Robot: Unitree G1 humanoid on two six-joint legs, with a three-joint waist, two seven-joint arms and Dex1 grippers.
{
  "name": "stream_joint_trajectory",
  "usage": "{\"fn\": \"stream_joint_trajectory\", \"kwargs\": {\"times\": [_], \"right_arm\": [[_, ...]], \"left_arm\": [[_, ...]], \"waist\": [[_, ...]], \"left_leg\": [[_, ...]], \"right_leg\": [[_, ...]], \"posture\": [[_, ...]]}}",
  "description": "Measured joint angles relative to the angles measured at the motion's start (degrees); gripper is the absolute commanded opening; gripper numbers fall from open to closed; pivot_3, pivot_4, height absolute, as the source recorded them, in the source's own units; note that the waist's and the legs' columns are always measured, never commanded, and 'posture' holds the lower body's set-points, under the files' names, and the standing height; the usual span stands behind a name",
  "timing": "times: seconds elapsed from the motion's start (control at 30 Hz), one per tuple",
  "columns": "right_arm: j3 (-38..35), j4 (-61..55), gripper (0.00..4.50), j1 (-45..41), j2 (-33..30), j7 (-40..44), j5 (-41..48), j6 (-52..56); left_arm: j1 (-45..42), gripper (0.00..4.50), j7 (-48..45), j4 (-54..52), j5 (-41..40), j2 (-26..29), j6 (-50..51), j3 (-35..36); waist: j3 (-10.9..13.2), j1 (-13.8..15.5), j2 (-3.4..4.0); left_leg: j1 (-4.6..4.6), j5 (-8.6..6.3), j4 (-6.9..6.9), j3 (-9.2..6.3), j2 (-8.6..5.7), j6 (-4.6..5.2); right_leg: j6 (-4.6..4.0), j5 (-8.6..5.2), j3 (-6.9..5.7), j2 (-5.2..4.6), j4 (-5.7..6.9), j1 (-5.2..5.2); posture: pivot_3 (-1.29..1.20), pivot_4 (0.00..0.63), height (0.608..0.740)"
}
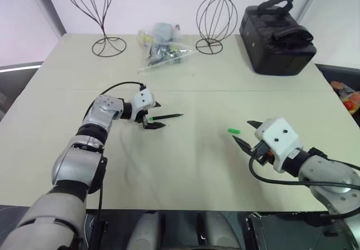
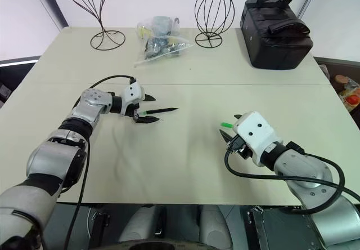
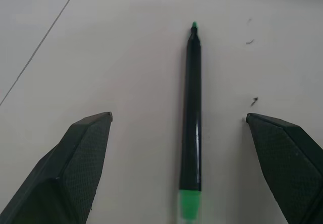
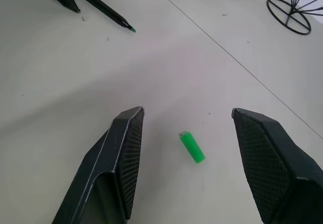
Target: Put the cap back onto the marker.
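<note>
Cap and marker were still apart, so the capping itself had not begun. The marker lay flat on the worktop, straddled by the spread fingers of the left end effector; in the left wrist view its black barrel ran up the gap between the two black fingers, bare green tip pointing away from the wrist, and neither finger touched it. That end effector was fully open and held nothing. The cap lay on its side just ahead of the right end effector, in line with the gap between its two fingers, which were only part open and empty. By my judgement only the approach was done on both sides: each end effector was lined up with its own item. Left to do were closing on the marker, closing on the cap, lifting both, aligning the cap's mouth with the tip, and pressing it home.

Counted: one marker, one cap, two end effectors. Beyond them on the worktop stood two wire stands, one clear bag of small items and one black bag.
</note>
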Motion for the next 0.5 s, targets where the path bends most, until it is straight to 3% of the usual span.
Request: {"fn": "stream_joint_trajectory", "kwargs": {"times": [0.5], "right_arm": [[0.0,0.0,2.82,0.1,0.2,-0.4,-0.7,0.0]], "left_arm": [[-0.5,4.46,2.7,1.0,1.9,-0.7,2.0,0.0]], "waist": [[0.0,0.0,-0.03]], "left_leg": [[0.43,0.0,0.03,-0.02,0.01,0.0]], "right_leg": [[0.01,0.0,-0.01,0.0,0.09,0.39]], "posture": [[0.0,0.15,0.74]]}}
